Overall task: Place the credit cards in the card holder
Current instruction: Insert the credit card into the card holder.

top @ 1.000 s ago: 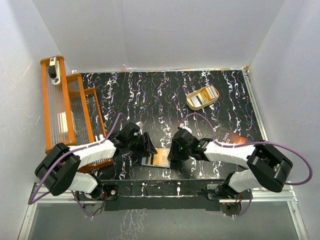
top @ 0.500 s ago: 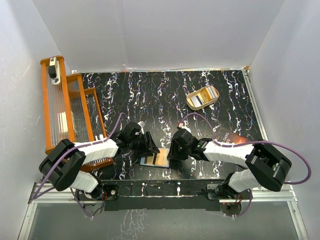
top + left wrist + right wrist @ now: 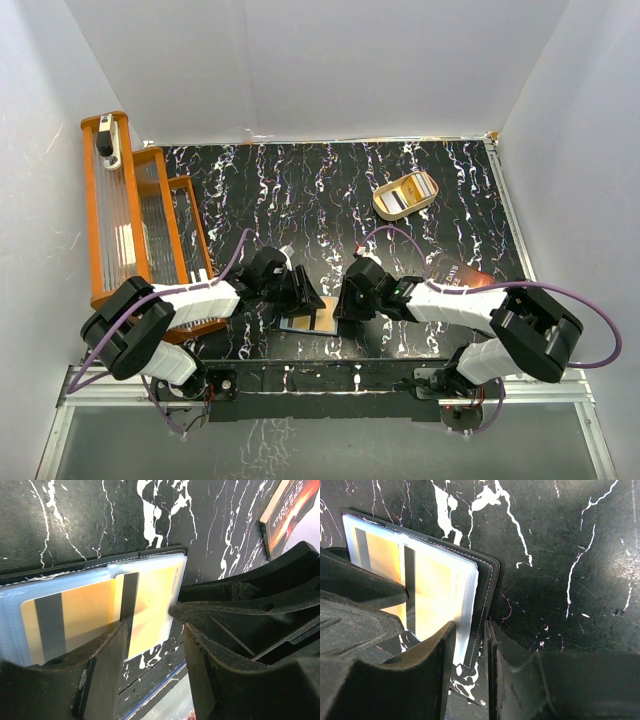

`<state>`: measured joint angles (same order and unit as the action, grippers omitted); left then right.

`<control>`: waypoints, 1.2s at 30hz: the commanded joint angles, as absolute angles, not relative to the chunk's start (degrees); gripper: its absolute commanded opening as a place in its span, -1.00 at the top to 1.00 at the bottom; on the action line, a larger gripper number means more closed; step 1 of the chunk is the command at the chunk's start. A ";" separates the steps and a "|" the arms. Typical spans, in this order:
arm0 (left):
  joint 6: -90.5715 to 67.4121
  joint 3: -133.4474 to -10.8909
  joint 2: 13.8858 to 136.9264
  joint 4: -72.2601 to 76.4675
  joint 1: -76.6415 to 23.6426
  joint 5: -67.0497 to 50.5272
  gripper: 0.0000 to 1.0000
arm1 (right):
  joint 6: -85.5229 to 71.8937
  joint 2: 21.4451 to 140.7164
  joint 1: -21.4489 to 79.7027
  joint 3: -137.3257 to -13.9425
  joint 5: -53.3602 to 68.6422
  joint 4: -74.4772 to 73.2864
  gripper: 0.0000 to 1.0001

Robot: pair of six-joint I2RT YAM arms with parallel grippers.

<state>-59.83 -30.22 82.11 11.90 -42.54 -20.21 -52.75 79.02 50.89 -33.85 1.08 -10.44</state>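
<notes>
Work surface is a black marble-look table [image 3: 300,190] w/ white veining, boxed in by plain white walls [image 3: 350,70] at back and both sides. An orange rack [image 3: 120,220] w/ clear panels is set along the table's left edge; a tan oval tray [image 3: 383,205] is seen far right, w/ a few more cards [image 3: 405,193] laid in it. A dark book-like sheet [image 3: 460,275] w/ pale lettering is partly covered by the R arm. The card holder [image 3: 305,322] is laid open at the table's near edge, centre, between the two arms. Its clear sleeves are turned up and gold-orange credit cards [image 3: 150,605] w/ dark stripes are seen inside them. The left gripper [image 3: 154,630] is held over the holder w/ fingers apart, nothing pinched; the cards' lower edge is seen in the gap. The right gripper [image 3: 470,627] is part open, and the holder's edge, sleeve plus black cover, is seen between its fingers, not clamped.
</notes>
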 commanded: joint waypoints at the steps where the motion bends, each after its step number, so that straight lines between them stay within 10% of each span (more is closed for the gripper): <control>1: -61.21 -29.62 82.65 13.36 -43.62 -21.01 0.05 | -53.22 79.10 51.06 -33.01 0.91 -7.92 0.46; 36: -54.33 -35.08 81.62 1.11 -44.12 -15.47 -0.02 | -53.09 78.46 51.07 -32.87 0.69 -8.80 0.46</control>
